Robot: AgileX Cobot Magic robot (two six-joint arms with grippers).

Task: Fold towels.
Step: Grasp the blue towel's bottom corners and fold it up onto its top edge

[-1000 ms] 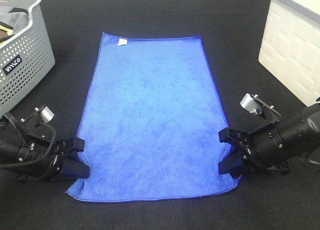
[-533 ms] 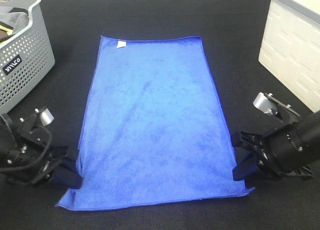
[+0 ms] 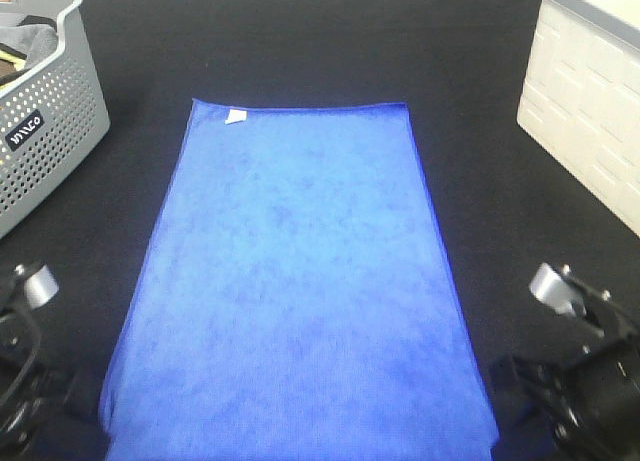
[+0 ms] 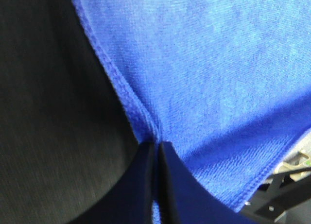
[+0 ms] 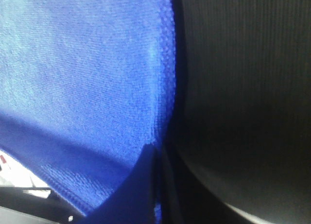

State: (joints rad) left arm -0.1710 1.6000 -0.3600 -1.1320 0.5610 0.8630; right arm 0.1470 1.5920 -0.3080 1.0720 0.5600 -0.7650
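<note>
A blue towel [image 3: 300, 281] lies flat and lengthwise on the black table, with a small white tag [image 3: 235, 117] near its far left corner. Its near end runs off the bottom of the high view. My left gripper [image 3: 85, 421] is shut on the towel's near left edge; the left wrist view shows the closed fingers [image 4: 154, 185] pinching the hem [image 4: 141, 122]. My right gripper [image 3: 505, 421] is shut on the near right edge; the right wrist view shows closed fingers [image 5: 155, 180] on the blue cloth [image 5: 87, 73].
A grey perforated basket [image 3: 45, 111] holding cloth stands at the back left. A white quilted box [image 3: 590, 91] stands at the back right. Black table surface [image 3: 300, 41] surrounds the towel.
Both grippers have pulled the towel's near corners toward the front and outward. The towel has slid nearer and stretched flatter, and its near end has left the frame.
</note>
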